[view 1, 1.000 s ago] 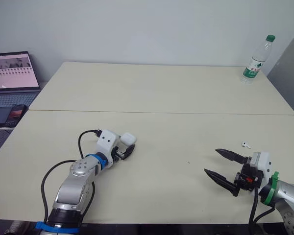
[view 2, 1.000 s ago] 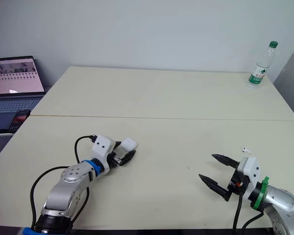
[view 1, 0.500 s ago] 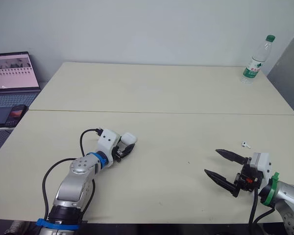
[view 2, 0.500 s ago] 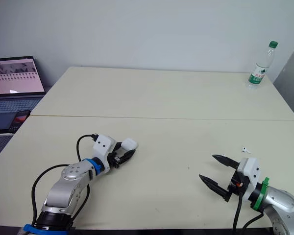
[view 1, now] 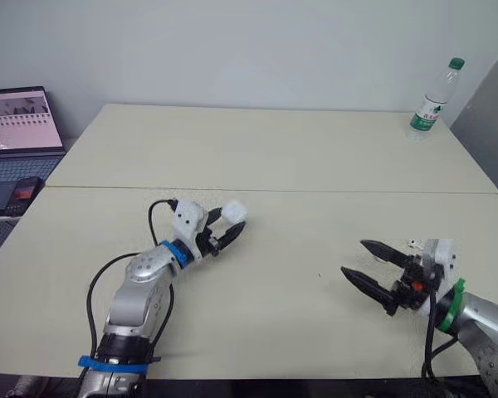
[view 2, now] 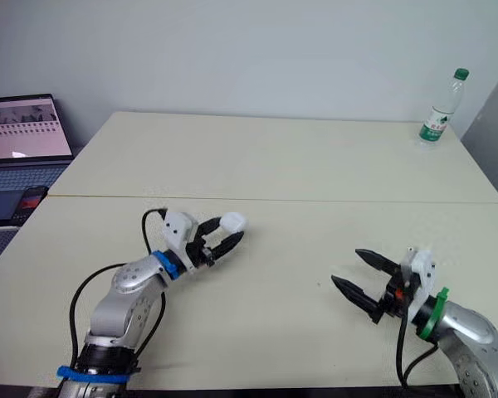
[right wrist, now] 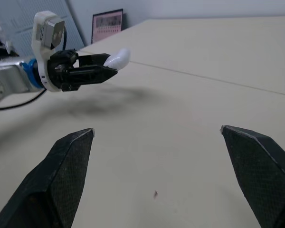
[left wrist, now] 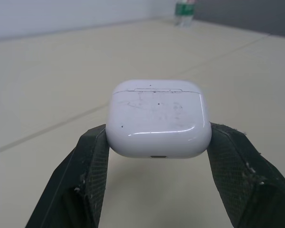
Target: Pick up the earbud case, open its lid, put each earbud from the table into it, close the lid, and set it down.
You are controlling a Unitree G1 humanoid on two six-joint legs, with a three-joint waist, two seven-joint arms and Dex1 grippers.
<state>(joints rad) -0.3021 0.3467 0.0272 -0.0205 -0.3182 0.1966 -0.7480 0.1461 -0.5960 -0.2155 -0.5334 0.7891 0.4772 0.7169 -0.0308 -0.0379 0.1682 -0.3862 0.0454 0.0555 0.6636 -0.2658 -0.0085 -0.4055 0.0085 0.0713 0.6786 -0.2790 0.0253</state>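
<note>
The white earbud case (left wrist: 159, 118) is clamped by its sides in my left gripper (view 1: 231, 225), lid closed, held a little above the table left of centre. The right wrist view shows the same case (right wrist: 116, 58) in the air with its shadow on the table below. My right gripper (view 1: 353, 258) hovers low over the table at the right with its fingers wide apart and nothing between them. One small white earbud (view 1: 413, 243) lies on the table just behind the right gripper's wrist.
A water bottle (view 1: 432, 99) stands at the far right corner of the table. A laptop (view 1: 17, 124) and a phone (view 1: 21, 192) sit on a lower surface to the left. A seam (view 1: 274, 191) crosses the table (view 1: 299, 149).
My left gripper has raised the earbud case off the table and carried it slightly right. My right gripper has shifted a little to the left, still open.
</note>
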